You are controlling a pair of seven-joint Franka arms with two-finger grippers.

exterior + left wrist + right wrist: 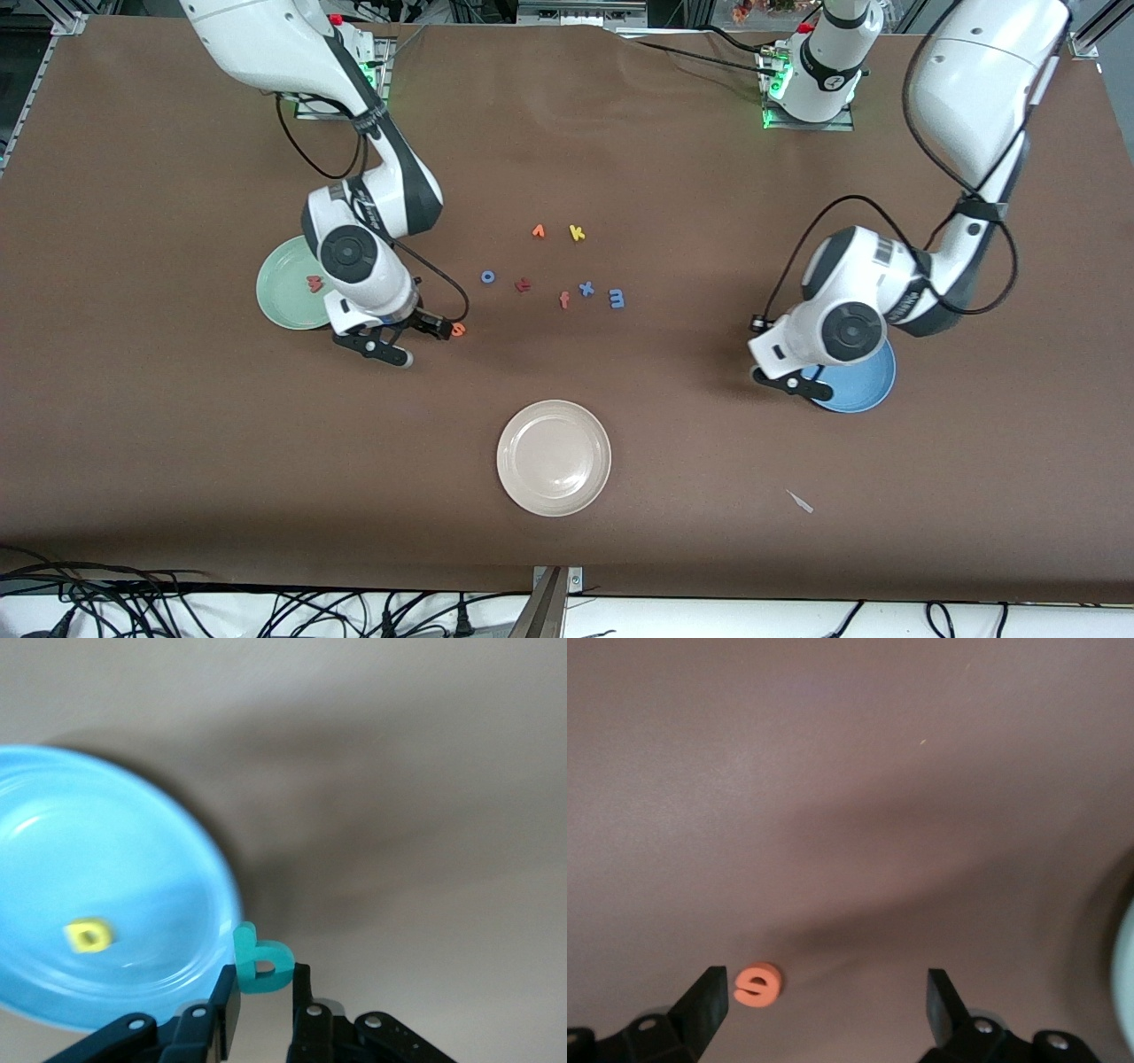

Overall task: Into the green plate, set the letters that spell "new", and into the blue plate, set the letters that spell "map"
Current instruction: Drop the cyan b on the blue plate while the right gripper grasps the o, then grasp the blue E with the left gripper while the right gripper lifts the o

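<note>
Salmon w in green plate; beige plate nearer camera.

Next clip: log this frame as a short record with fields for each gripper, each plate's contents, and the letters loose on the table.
left gripper: shut on teal p, at the blue plate's rim
right gripper: open, low over the table beside the green plate, with orange e by one finger
green plate: holds salmon w
blue plate: holds yellow a
beige plate: nothing in it
loose letters: blue m, blue x, f, dark red letter, blue o, yellow k, one orange letter
green n: not seen
</note>
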